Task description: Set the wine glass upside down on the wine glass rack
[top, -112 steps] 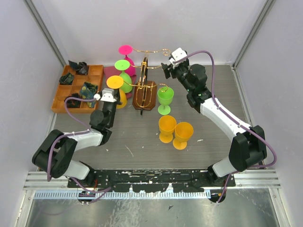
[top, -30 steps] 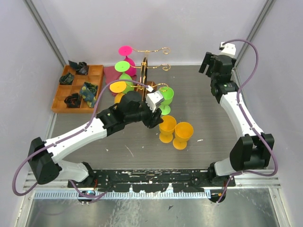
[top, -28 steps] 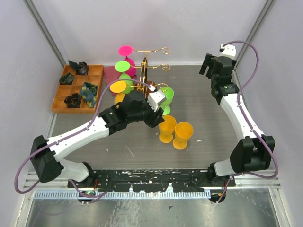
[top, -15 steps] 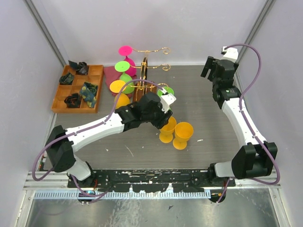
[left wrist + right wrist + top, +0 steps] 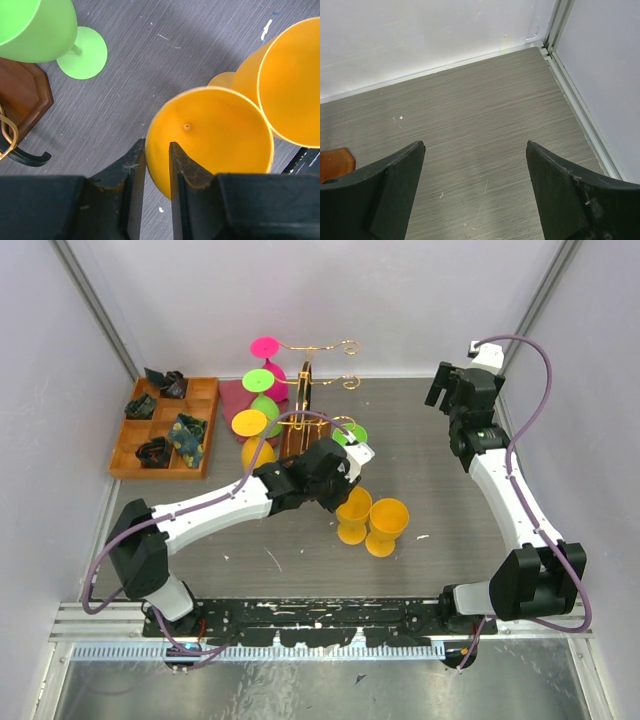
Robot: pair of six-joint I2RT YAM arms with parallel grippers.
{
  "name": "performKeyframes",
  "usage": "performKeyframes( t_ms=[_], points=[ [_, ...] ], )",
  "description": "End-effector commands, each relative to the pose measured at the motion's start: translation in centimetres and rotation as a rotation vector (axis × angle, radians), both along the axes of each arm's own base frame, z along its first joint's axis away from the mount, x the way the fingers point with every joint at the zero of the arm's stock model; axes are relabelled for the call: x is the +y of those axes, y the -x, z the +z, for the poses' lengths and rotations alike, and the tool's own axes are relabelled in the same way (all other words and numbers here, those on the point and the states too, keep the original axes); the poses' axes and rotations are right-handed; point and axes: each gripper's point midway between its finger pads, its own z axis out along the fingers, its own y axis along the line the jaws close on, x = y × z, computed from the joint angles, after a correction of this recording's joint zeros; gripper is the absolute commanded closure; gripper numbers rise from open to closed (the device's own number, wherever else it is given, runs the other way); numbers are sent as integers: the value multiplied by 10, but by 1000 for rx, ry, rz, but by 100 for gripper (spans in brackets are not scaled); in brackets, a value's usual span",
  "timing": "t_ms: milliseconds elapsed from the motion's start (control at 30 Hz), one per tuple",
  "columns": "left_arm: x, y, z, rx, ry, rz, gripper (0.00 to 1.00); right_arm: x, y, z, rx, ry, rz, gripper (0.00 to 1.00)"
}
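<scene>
Two orange wine glasses stand upright mid-table; the left one has its rim between my left gripper's fingers, one finger inside the bowl and one outside, closing on the rim. The second orange glass touches it on the right. A green glass stands by the gold wire wine glass rack, whose brown base shows at left. A pink, a green and an orange glass hang upside down on the rack's left arms. My right gripper is open and empty at the far right.
An orange wooden compartment tray with dark items sits at the far left. A pink cloth lies left of the rack, under the hanging glasses. The enclosure's back wall and right corner post are close to my right gripper.
My left arm has reached right, past the green glass, and its fingers have come down over the left orange glass's rim. The right arm has moved to the far right.
</scene>
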Motion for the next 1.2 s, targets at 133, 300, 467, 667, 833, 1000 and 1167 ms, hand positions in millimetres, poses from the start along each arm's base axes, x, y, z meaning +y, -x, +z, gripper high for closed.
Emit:
performKeyframes(
  t_ms=[133, 300, 467, 667, 833, 1000, 1167],
  points=[
    [-1, 5, 0, 10, -18, -31, 86, -6, 7, 26, -78, -6, -26, 13],
    [2, 5, 5, -4, -15, -35, 100, -7, 7, 24, -71, -3, -29, 13],
    [9, 15, 24, -23, 0, -91, 100, -5, 5, 24, -70, -5, -19, 13],
    [44, 39, 44, -41, -16, -129, 100, -2, 1, 22, -65, -13, -7, 13],
    [58, 46, 95, -155, 157, -97, 100, 0, -3, 21, -58, -14, 5, 13],
    [52, 43, 159, -312, 335, -124, 100, 4, -6, 26, -63, -25, 18, 11],
    [33, 50, 215, -415, 448, -245, 100, 1, -2, 39, -74, -36, 2, 0]
  ],
)
